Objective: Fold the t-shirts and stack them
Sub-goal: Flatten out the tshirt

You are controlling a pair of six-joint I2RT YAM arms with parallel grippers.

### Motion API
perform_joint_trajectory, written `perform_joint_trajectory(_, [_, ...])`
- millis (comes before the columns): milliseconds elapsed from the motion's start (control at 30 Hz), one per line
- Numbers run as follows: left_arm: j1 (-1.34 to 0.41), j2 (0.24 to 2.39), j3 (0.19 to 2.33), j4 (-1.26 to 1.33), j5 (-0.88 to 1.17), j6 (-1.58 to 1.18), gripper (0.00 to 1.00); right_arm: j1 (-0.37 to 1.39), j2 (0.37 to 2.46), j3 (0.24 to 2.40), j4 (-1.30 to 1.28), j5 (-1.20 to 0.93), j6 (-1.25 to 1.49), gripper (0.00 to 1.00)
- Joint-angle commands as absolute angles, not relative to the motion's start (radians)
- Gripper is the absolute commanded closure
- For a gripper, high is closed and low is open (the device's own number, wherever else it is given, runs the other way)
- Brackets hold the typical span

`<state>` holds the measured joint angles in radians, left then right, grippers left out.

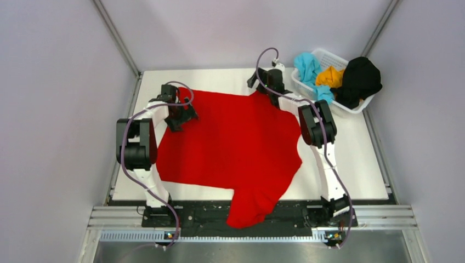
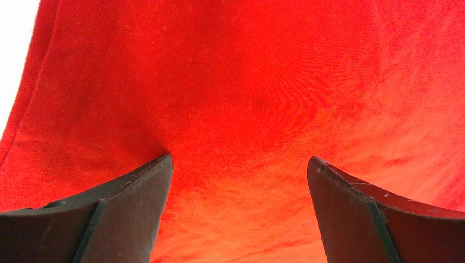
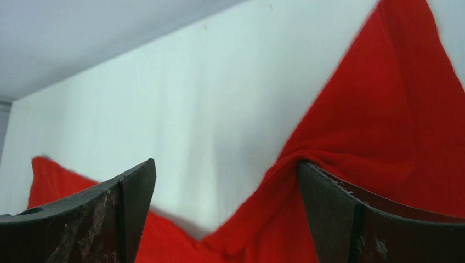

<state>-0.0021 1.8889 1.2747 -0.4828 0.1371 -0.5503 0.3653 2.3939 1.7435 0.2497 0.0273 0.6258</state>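
The left gripper (image 2: 238, 164) has its two dark, wedge-shaped fingers spread wide over the red t-shirt (image 1: 236, 142) near the table's far left corner. Knit cloth fills the gap, one fingertip dimples it, and nothing is pinched. The right gripper (image 3: 226, 164) is also wide apart at the shirt's far edge. One finger (image 3: 351, 219) touches a raised fold of cloth, with bare white table (image 1: 351, 164) showing between the fingers.

The shirt is soft and finely ribbed. It lies mostly flat across the table's middle, and one part droops over the near edge. In the far right corner a white mesh basket (image 1: 330, 56) holds the crumpled teal t-shirt (image 1: 307, 66), orange-yellow t-shirt (image 1: 330, 75) and black t-shirt (image 1: 359, 79). Bare tabletop runs along the right edge.
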Motion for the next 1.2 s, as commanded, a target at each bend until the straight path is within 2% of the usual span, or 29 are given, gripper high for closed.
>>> perform_joint_trajectory(0, [0.005, 1.919, 1.24, -0.516, 0.059, -0.517, 0.01, 0.371, 2.528, 1.965, 0.399, 0.024, 0.649, 0.01])
perform_joint_trajectory(200, [0.005, 1.901, 1.244, -0.525, 0.042, -0.518, 0.01, 0.397, 2.784, 2.455, 0.249, -0.007, 0.615, 0.01])
perform_joint_trajectory(333, [0.005, 1.887, 1.245, -0.526, 0.037, -0.517, 0.01, 0.399, 2.736, 2.441, 0.293, -0.059, 0.534, 0.01])
perform_joint_trajectory(433, [0.004, 1.879, 1.247, -0.529, 0.038, -0.518, 0.01, 0.398, 2.632, 2.352, 0.239, -0.057, 0.47, 0.01])
perform_joint_trajectory(567, [0.005, 1.861, 1.248, -0.525, 0.027, -0.528, 0.01, 0.398, 2.412, 2.156, 0.021, -0.023, 0.414, 0.01])
perform_joint_trajectory(733, [0.005, 1.855, 1.255, -0.517, 0.04, -0.54, 0.01, 0.41, 2.05, 1.691, -0.177, 0.071, 0.448, 0.01])
perform_joint_trajectory(867, [0.005, 1.86, 1.267, -0.526, 0.052, -0.54, 0.01, 0.44, 1.857, 1.428, -0.302, 0.203, 0.469, 0.01])
perform_joint_trajectory(1000, [0.005, 1.861, 1.276, -0.51, 0.092, -0.549, 0.01, 0.46, 1.795, 1.272, -0.341, 0.207, 0.479, 0.01])
perform_joint_trajectory(1167, [0.005, 1.876, 1.298, -0.479, 0.118, -0.582, 0.01, 0.46, 1.832, 1.228, -0.324, 0.205, 0.481, 0.01])
